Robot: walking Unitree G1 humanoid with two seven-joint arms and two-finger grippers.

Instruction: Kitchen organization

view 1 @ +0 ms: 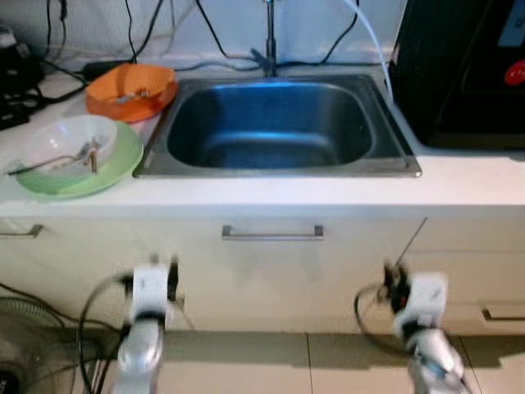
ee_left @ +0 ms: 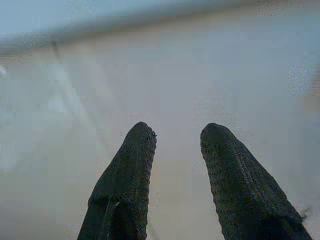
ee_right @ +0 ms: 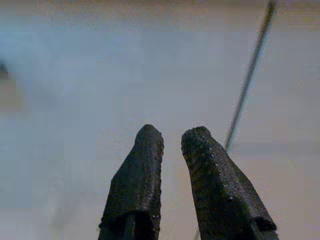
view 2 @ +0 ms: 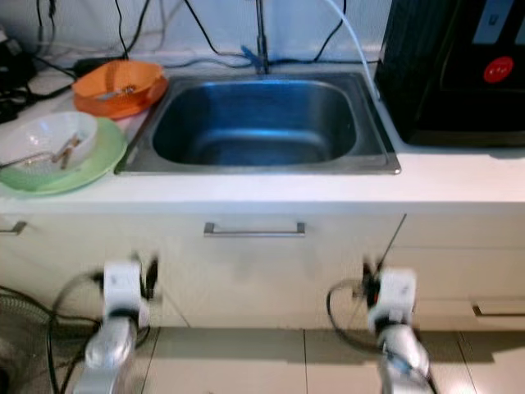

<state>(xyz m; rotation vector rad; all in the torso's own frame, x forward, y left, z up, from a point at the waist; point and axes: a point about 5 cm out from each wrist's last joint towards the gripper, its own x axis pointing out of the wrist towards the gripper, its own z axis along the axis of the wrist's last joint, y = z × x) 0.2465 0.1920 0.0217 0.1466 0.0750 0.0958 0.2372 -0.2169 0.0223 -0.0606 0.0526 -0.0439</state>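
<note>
A steel sink (view 1: 394, 168) is set in the white counter, its basin bare. To its left an orange bowl (view 1: 131, 90) holds a utensil. Nearer me, a white bowl (view 1: 70, 144) with utensils in it rests on a green plate (view 1: 115, 168). Both arms hang low in front of the cabinet, below the counter. My left gripper (ee_left: 177, 132) faces the pale cabinet front, its fingers apart and holding nothing. My right gripper (ee_right: 172, 132) points at the cabinet too, with a narrow gap between its fingers and nothing in it.
A tap (view 1: 268, 37) rises behind the sink, with cables along the wall. A black appliance (view 1: 463, 70) stands on the counter at the right. A drawer handle (view 1: 272, 234) lies under the sink. A fan (view 1: 20, 345) stands on the floor at the left.
</note>
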